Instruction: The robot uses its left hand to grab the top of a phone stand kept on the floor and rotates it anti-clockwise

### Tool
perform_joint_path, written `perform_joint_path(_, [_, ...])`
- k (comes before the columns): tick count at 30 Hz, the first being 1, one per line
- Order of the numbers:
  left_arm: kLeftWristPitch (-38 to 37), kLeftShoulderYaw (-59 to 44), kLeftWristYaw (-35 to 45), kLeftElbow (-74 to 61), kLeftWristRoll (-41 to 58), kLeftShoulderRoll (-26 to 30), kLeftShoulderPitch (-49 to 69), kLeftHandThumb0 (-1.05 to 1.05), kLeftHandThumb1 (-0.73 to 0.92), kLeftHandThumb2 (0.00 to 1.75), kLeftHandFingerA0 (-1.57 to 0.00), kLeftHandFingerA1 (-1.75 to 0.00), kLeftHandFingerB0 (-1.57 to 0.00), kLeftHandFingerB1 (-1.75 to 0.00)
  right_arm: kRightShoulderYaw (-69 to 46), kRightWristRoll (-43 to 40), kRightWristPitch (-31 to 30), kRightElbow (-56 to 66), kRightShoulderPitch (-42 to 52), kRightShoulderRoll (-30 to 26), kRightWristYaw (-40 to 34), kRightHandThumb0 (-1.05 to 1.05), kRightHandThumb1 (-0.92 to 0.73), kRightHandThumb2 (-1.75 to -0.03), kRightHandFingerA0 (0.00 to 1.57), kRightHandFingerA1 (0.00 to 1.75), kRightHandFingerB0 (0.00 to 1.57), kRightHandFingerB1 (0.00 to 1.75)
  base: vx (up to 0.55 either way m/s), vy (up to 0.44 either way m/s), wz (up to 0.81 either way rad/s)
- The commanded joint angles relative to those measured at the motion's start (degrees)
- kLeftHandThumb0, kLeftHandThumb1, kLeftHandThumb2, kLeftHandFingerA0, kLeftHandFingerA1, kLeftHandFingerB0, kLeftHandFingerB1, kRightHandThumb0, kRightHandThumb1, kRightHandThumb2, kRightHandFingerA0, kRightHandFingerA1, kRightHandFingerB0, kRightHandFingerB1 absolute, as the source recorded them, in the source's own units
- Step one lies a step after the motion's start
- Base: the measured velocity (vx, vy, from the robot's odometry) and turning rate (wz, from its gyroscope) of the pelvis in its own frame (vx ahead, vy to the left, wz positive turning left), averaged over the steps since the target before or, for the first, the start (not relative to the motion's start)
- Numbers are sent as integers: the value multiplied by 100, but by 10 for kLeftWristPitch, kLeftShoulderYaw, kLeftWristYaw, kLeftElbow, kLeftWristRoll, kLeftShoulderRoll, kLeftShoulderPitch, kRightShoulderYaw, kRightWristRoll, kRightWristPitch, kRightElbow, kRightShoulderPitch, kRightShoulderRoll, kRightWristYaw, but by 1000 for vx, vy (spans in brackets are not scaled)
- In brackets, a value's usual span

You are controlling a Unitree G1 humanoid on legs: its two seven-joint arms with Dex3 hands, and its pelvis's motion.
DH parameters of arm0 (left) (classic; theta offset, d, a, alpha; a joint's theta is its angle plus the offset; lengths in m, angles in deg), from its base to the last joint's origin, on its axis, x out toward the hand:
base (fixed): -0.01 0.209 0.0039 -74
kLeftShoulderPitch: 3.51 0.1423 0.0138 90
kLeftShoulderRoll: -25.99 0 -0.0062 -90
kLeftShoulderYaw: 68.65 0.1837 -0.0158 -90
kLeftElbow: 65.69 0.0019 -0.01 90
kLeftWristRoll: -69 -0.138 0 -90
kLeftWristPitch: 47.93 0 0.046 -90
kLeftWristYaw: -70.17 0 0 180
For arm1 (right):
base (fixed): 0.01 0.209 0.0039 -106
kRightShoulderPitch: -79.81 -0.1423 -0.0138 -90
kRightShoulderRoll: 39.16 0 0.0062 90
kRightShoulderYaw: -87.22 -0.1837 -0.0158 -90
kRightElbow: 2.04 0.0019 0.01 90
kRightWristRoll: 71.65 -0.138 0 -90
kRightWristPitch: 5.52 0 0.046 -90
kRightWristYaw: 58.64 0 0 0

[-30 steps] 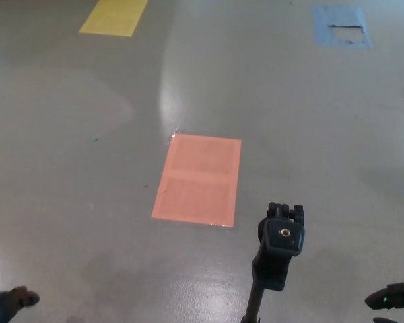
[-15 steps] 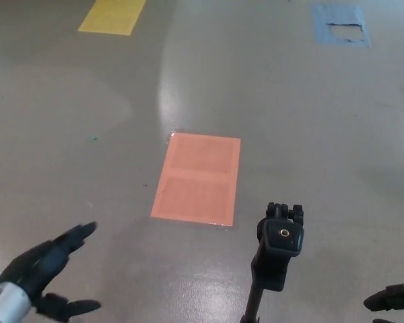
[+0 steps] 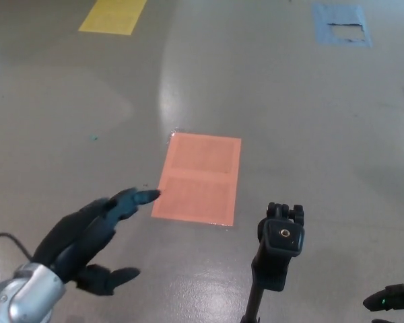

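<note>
The left hand (image 3: 87, 242) has been raised further into view since the earlier frame; its fingers are spread and nothing is held. The phone stand (image 3: 277, 256) is positioned upright on the floor (image 3: 289, 121), well apart to the hand's right, unmoved. Only part of the right hand (image 3: 390, 298) is visible; its state cannot be determined.

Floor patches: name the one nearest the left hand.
The orange patch, just beyond the left hand; the yellow and torn blue ones lie far off.
</note>
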Motion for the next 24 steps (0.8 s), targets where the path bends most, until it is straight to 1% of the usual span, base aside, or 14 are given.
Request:
perform_joint_path(1, [-118, -14, 30, -381, 0, 15, 20, 8, 36, 85, -3, -46, -18, -52, -4, -1, 18, -17, -10, -12, 20, -46, -75, -62, 53, 40, 35, 33, 0, 0, 0])
perform_joint_path(4, [-107, -8, 37, -397, 6, 12, 12, 9, 35, 85, -2, -45, -19, -52, -6, -4, 19, -18, -9, -11, 22, -45, -75, -62, 52, 40, 35, 33, 0, 0, 0])
perform_joint_path(8, [-91, 0, 45, -421, 6, 6, -4, 15, 39, 90, -2, -46, -18, -52, -3, -1, 20, -16, -9, -12, 24, -52, -63, -86, 47, 53, 32, 46, 0, 0, 0])
perform_joint_path(9, [-85, 2, 47, -426, 9, 3, -8, 18, 51, 66, -15, -32, -27, -40, -3, -1, 19, -17, -10, -12, 24, -46, -75, -62, 52, 40, 36, 33, 0, 0, 0])
perform_joint_path(11, [-65, 10, 54, -440, 15, -6, -20, 19, 52, 64, -14, -32, -26, -41, -2, 0, 17, -17, -12, -12, 26, -45, -75, -62, 53, 40, 36, 33, 0, 0, 0])
perform_joint_path(12, [-56, 15, 57, -447, 17, -11, -24, 15, 39, 90, -1, -46, -19, -53, -1, 1, 18, -16, -12, -12, 25, -53, -63, -87, 47, 53, 32, 46, 0, 0, 0])
perform_joint_path(15, [-43, 22, 63, -458, 19, -17, -29, 15, 40, 91, -1, -46, -19, -53, 0, 2, 18, -15, -12, -13, 26, -53, -63, -87, 47, 53, 32, 46, 0, 0, 0])
perform_joint_path(16, [-40, 24, 65, -460, 19, -19, -32, 16, 39, 91, -1, -46, -19, -53, -1, 1, 18, -15, -12, -13, 27, -46, -75, -62, 52, 40, 37, 34, 0, 0, 0])
perform_joint_path(17, [-37, 25, 66, -462, 19, -21, -34, 16, 39, 91, -1, -46, -19, -53, -2, 0, 18, -15, -12, -13, 27, -46, -75, -62, 52, 40, 37, 34, 0, 0, 0])
perform_joint_path(18, [-37, 27, 65, -462, 15, -24, -37, 19, 53, 61, -14, -31, -24, -40, -2, 0, 18, -15, -12, -13, 27, -53, -62, -87, 46, 53, 32, 47, 0, 0, 0])
perform_joint_path(20, [-35, 31, 64, -464, 7, -28, -42, 18, 52, 62, -13, -32, -23, -40, -1, 2, 19, -15, -12, -13, 26, -53, -62, -87, 46, 53, 32, 47, 0, 0, 0])
perform_joint_path(21, [-33, 31, 65, -465, 5, -28, -42, 18, 52, 62, -13, -32, -23, -40, 0, 3, 20, -16, -12, -13, 26, -53, -62, -87, 46, 53, 32, 47, 0, 0, 0])
perform_joint_path(22, [-31, 33, 66, -467, 1, -29, -43, 18, 53, 61, -12, -31, -20, -39, 0, 3, 24, -16, -10, -13, 26, -49, -74, -62, 51, 41, 37, 34, 0, 0, 0])
perform_joint_path(24, [-25, 38, 69, -470, -4, -32, -44, 15, 53, 59, -11, -30, -19, -39, 0, 3, 32, -18, -8, -13, 26, -47, -75, -62, 47, 39, 37, 34, 0, 0, 0])
